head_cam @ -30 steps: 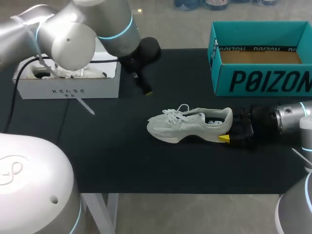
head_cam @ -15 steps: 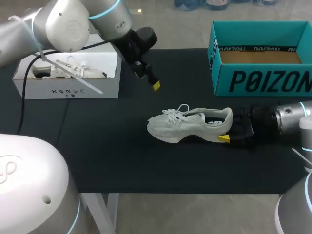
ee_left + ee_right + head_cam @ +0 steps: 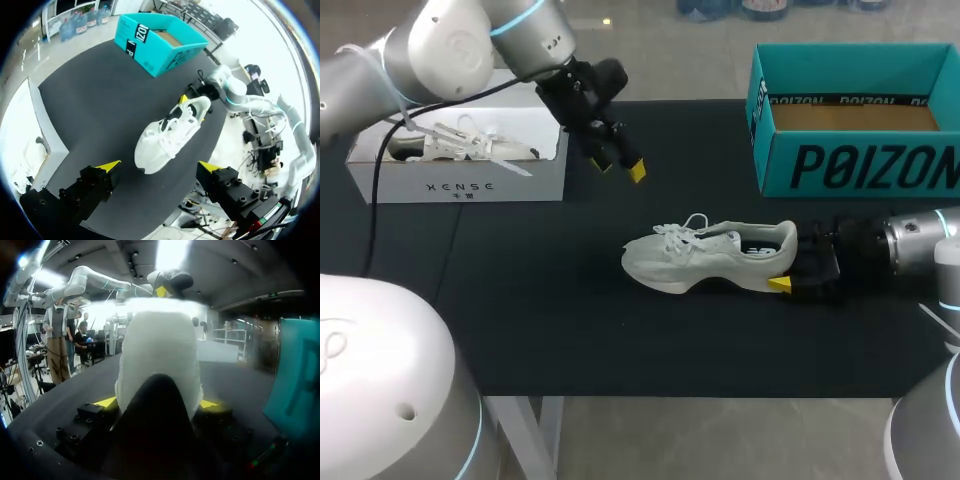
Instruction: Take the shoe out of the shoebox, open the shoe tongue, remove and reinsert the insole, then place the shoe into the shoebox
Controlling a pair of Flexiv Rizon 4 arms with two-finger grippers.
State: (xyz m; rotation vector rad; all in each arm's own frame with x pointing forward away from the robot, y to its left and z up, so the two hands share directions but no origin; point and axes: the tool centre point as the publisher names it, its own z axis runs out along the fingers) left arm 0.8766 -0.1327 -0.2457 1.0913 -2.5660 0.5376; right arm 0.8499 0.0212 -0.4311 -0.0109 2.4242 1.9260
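The shoe [image 3: 710, 255], a pale lace-up sneaker, lay on its sole near the middle of the black counter [image 3: 570, 320], out of the teal shoebox [image 3: 860, 165]. Its toe pointed toward the left arm's side and its heel toward the right arm. The shoebox stood open at the far right of the counter, well apart from the shoe.

The right end effector [image 3: 785, 265] lay low over the counter at the heel. Its fingers were closed on the heel from two sides; in the right wrist view a yellow tip pressed against each flank of the pale heel.

The left end effector [image 3: 620, 168] hung above the counter beyond the shoe, between a white box [image 3: 460, 185] and the shoebox. Its fingers were spread wide and gripped nothing. In the left wrist view the shoe lay ahead of it, in line with the gap between the two yellow tips, laces uppermost.

The white box sat at the far left of the counter with another light shoe inside.
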